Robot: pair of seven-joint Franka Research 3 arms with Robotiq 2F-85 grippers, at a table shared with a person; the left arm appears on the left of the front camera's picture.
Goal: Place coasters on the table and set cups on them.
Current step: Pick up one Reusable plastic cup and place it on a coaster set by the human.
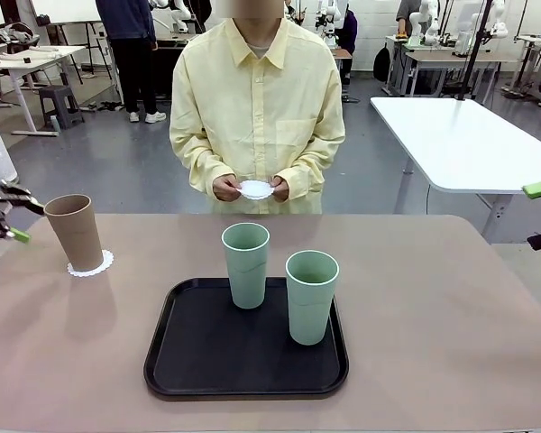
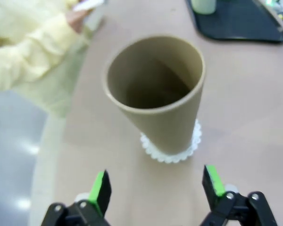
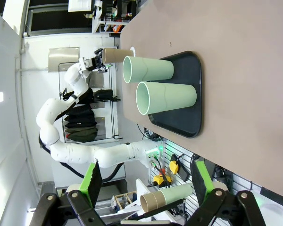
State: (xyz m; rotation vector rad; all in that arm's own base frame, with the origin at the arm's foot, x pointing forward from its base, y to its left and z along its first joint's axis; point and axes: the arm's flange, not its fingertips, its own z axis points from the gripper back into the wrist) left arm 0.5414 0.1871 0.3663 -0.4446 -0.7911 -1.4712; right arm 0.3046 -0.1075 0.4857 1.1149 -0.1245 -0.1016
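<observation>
A black tray (image 1: 189, 370) lies at lower centre of the front view on the tan table (image 1: 433, 307). It carries 2 upright pale green cups, the left green cup (image 1: 246, 264) and the right green cup (image 1: 311, 298), close together. At middle left, off the tray, the brown cup (image 1: 75, 232) stands on a lacy white coaster (image 1: 97, 266). The robot's left hand (image 2: 156, 180) hangs just beside it, fingers spread wide, grasping nothing. The robot's right hand (image 3: 147, 176) is likewise released and empty. At upper centre, the person's hands (image 1: 225, 188) hold another white coaster (image 1: 256, 189).
</observation>
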